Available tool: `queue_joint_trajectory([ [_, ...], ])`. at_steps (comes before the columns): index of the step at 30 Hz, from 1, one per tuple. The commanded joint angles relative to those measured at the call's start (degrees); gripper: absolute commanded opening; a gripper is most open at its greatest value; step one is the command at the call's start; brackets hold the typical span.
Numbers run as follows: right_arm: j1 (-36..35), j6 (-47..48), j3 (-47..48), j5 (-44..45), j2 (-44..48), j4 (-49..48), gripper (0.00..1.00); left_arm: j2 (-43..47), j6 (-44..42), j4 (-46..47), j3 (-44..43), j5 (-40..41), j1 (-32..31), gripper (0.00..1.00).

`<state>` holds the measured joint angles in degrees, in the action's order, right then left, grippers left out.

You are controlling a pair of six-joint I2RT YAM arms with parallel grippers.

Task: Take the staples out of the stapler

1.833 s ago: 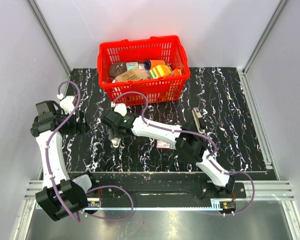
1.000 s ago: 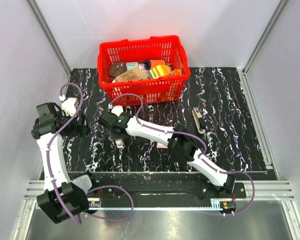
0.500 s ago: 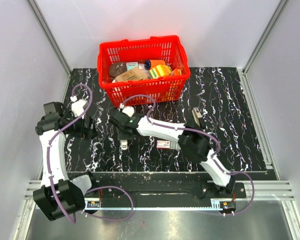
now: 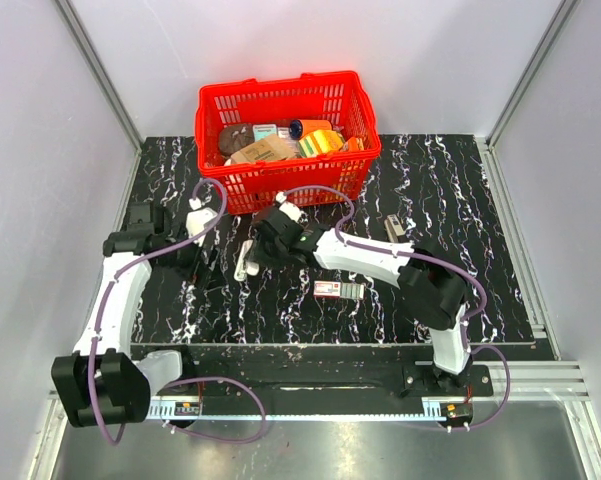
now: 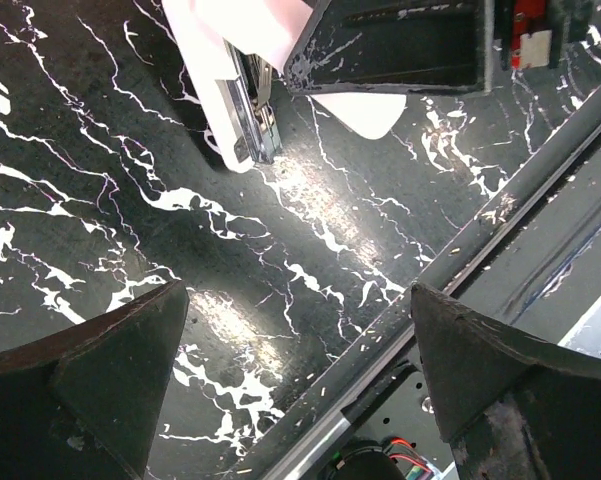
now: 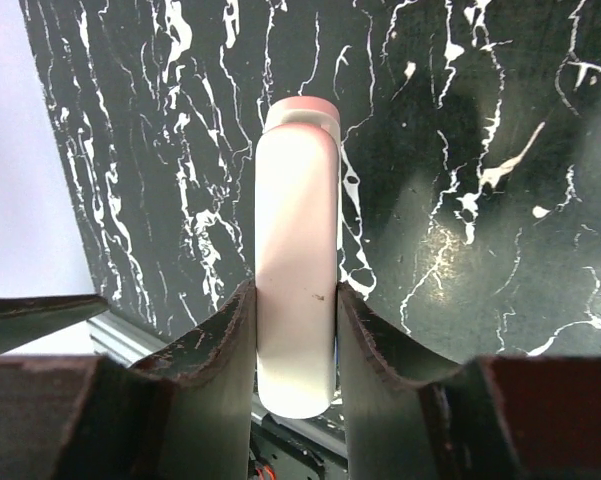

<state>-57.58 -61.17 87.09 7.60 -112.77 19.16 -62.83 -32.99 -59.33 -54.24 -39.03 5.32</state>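
The stapler (image 4: 244, 259) is a white oblong with a pale pink end. My right gripper (image 4: 256, 252) is shut on it, left of the table's middle and in front of the red basket. In the right wrist view the fingers (image 6: 220, 340) clamp both sides of the stapler (image 6: 298, 250), which points away over the black marbled table. My left gripper (image 4: 204, 262) is open and empty just left of the stapler. The left wrist view shows the stapler's underside with its metal staple rail (image 5: 250, 105) beyond the wide-apart jaws of that gripper (image 5: 300, 400).
The red basket (image 4: 280, 185) full of small goods stands at the back. A small red-and-white flat oblong (image 4: 338, 290) lies under the right arm. A grey metal piece (image 4: 393, 238) lies to the right. The table's front edge and rail (image 5: 460, 260) show in the left wrist view.
My right gripper has closed on the stapler and moved slightly back. My left gripper has swung right from the table's left edge, close to the stapler.
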Motion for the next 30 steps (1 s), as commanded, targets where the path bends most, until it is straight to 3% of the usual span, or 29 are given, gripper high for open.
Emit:
queue_joint_trajectory([
  [1,1.3,-3.4,-0.5,-3.5,4.4,-6.5,0.0,-1.5,-3.5,6.5,2.3,2.7,-1.0,0.99],
  [7,2.0,-3.7,-3.1,-5.0,7.2,-6.9,0.0,-3.3,-12.3,7.7,6.0,8.0,-1.0,0.98],
  [13,2.1,-6.2,-6.3,-8.9,8.5,-11.0,0.0,-4.0,-13.9,9.5,7.1,6.6,-1.0,0.95],
  [17,2.1,-7.8,-8.0,-11.2,9.1,-13.8,0.0,-4.1,-15.0,9.5,7.0,3.7,-1.0,0.78],
  [19,2.1,-8.8,-9.1,-12.0,9.6,-15.5,0.0,-4.8,-16.0,8.0,6.5,2.0,-1.0,0.75],
  [30,2.1,-11.3,-11.2,-15.0,11.0,-21.2,0.0,-10.0,-21.9,2.2,5.2,-0.8,-0.9,0.77],
])
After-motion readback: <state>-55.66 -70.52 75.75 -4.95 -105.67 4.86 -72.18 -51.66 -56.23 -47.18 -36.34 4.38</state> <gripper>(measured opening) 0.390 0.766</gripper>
